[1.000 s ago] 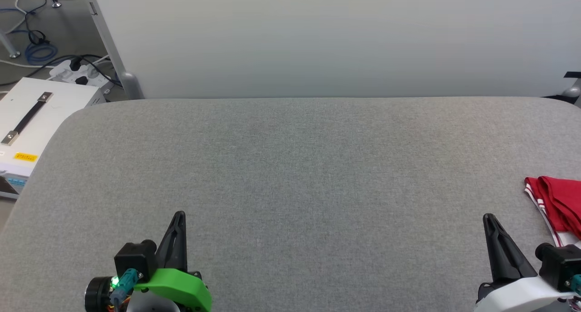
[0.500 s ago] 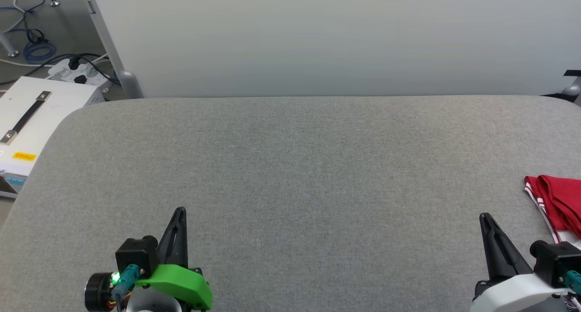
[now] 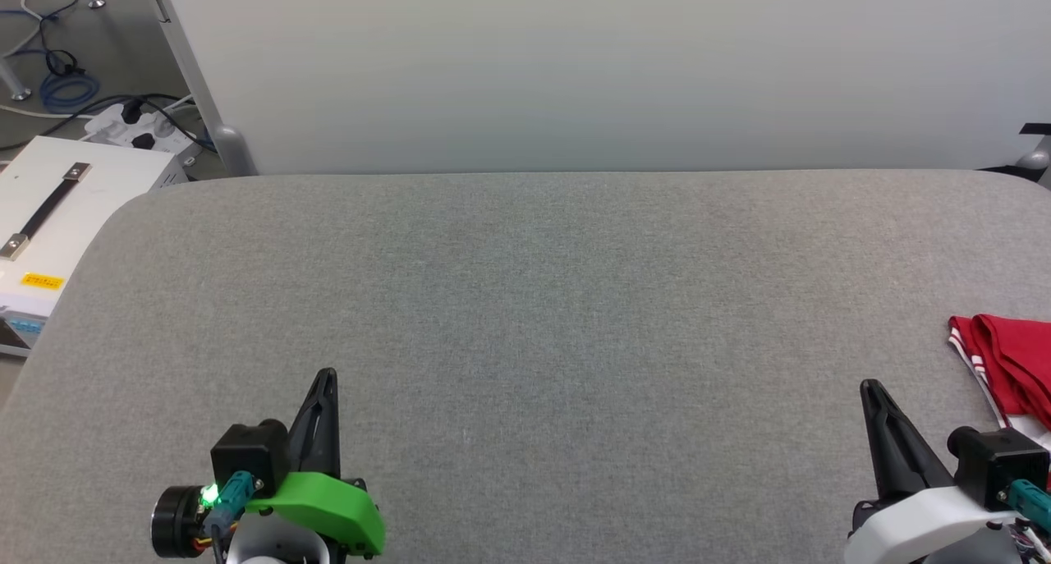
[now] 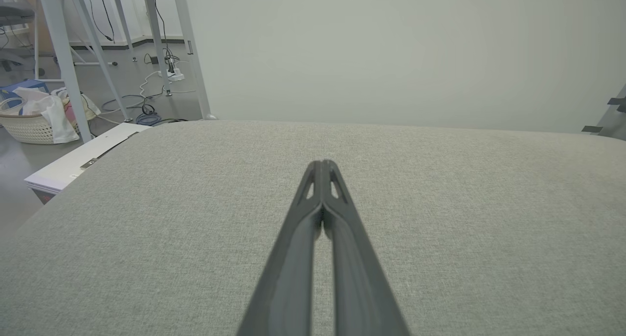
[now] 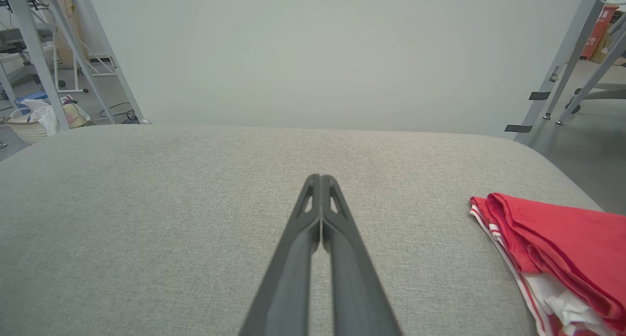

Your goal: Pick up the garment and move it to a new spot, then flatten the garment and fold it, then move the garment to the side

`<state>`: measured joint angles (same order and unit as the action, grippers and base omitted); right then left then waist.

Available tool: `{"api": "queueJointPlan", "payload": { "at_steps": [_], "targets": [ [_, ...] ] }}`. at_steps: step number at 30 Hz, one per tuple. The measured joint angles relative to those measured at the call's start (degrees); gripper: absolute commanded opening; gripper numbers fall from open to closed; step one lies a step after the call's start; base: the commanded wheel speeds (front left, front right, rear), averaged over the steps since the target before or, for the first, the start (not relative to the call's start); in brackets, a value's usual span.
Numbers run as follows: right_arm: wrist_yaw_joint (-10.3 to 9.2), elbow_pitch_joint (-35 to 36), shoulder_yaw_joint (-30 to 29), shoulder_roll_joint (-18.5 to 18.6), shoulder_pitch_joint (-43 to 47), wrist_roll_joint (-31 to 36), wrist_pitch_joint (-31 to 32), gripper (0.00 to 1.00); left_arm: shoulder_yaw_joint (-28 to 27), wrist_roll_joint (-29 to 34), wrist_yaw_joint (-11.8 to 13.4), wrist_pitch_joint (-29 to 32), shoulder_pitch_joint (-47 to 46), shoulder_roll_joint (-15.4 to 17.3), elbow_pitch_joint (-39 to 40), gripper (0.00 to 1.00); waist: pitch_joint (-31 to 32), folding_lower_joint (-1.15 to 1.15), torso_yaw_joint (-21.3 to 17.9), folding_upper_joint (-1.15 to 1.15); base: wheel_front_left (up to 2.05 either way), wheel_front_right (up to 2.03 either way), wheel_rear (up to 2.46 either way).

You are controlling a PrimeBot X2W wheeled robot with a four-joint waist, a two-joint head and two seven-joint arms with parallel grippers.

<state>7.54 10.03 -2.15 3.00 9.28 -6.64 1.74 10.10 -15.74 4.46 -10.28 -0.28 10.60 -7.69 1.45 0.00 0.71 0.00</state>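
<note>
The garment [image 3: 1014,359], red with white and striped trim, lies folded in a stack at the far right edge of the grey table [image 3: 542,301]; the right wrist view has the garment [image 5: 557,243] at its lower right. My right gripper [image 3: 866,386] is shut and empty, a short way left of the garment and apart from it; its closed tips [image 5: 320,178] point across bare cloth. At the lower left, my left gripper [image 3: 326,375] is also shut with nothing in it, and its tips [image 4: 323,164] meet over the bare table.
A pale wall panel [image 3: 575,63] stands behind the table's far edge. A white box with a black strap handle [image 3: 49,211], cables and a power strip [image 3: 135,125] are on the floor to the left. A laundry basket [image 4: 36,118] sits farther left.
Both grippers have edged slightly forward on the table, the right one a little leftward. The garment has not moved.
</note>
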Motion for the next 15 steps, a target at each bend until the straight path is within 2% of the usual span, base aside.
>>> {"api": "queueJointPlan", "payload": {
  "at_steps": [15],
  "targets": [
    [-0.01, -1.65, 0.33, -0.01, -1.31, 0.99, -0.32, 0.0, -1.58, 2.68, -0.69, 1.76, 0.0, -1.38, 1.18, 0.0, -0.24, 0.0, -0.12, 0.0, 0.0, 0.0, 0.0]
  ]
}}
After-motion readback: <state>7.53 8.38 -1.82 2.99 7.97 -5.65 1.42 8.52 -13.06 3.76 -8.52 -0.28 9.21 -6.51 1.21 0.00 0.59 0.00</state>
